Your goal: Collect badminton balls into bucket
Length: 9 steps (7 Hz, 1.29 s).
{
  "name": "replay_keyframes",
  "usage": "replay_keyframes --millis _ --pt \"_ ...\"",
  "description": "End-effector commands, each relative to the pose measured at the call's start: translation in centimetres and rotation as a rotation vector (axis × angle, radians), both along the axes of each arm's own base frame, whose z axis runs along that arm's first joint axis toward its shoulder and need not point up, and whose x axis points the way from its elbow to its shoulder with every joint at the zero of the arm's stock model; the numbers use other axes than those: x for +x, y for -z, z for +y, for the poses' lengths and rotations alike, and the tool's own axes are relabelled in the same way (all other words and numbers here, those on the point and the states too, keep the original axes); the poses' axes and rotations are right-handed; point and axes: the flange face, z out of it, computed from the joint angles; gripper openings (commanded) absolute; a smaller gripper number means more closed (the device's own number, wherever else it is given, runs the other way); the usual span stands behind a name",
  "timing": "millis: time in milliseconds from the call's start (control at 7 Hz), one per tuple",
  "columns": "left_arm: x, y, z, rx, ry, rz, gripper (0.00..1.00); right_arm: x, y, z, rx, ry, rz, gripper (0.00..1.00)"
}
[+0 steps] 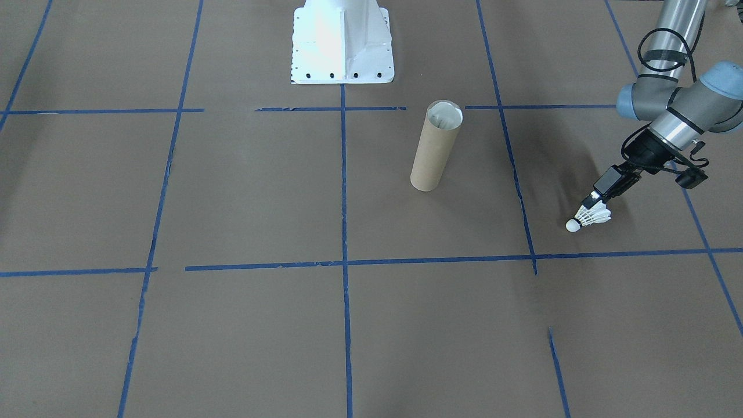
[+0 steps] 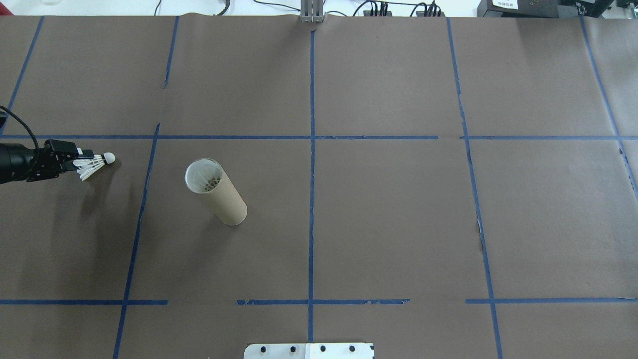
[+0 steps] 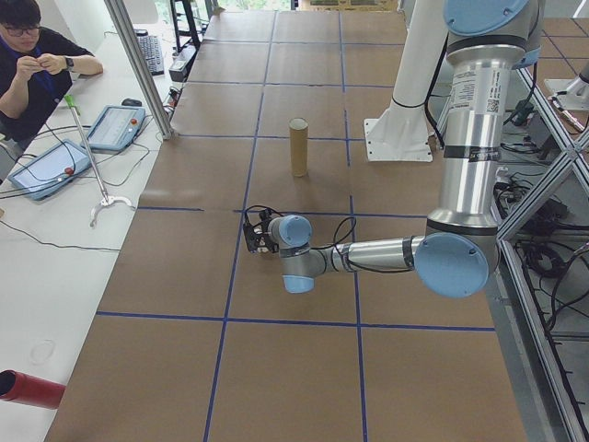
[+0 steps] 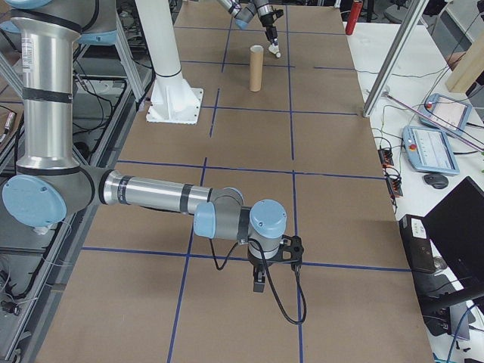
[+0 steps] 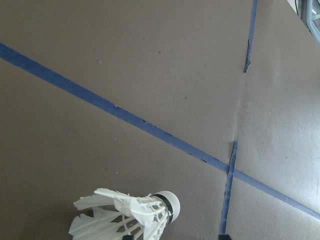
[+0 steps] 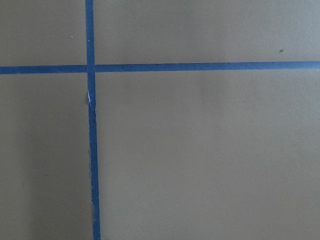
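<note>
A white feather shuttlecock (image 1: 591,218) hangs sideways just above the brown paper, cork tip pointing away from the arm. My left gripper (image 1: 590,204) is shut on its feather skirt. In the overhead view the shuttlecock (image 2: 94,162) and left gripper (image 2: 79,160) are at the far left, left of the tube. The brown cardboard tube (image 2: 219,197) stands upright with its pale inside showing, about one grid square from the shuttlecock. The left wrist view shows the shuttlecock (image 5: 131,215) at the bottom edge. My right gripper (image 4: 259,281) points down over bare paper, far from both; I cannot tell its state.
The white pedestal base (image 1: 342,52) stands behind the tube at the robot's side. Blue tape lines (image 2: 312,149) grid the brown paper. A person (image 3: 37,55) sits at a side table with tablets, and a red cylinder (image 3: 28,388) lies there.
</note>
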Motion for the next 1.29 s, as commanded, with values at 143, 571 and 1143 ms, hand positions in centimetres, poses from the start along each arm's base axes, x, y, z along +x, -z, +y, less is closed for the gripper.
replay_keyframes --millis 143,571,1143 --pt "0.2 -0.3 0.2 -0.004 -0.007 -0.007 0.17 0.0 0.0 0.0 0.001 0.000 0.000 1.00" --pt "0.3 0.5 0.0 -0.003 -0.016 -0.011 0.00 0.0 0.0 0.0 0.001 0.000 0.000 1.00" --pt "2.0 11.4 -0.8 -0.169 -0.161 -0.077 0.00 0.0 0.0 0.0 0.001 0.000 0.000 1.00"
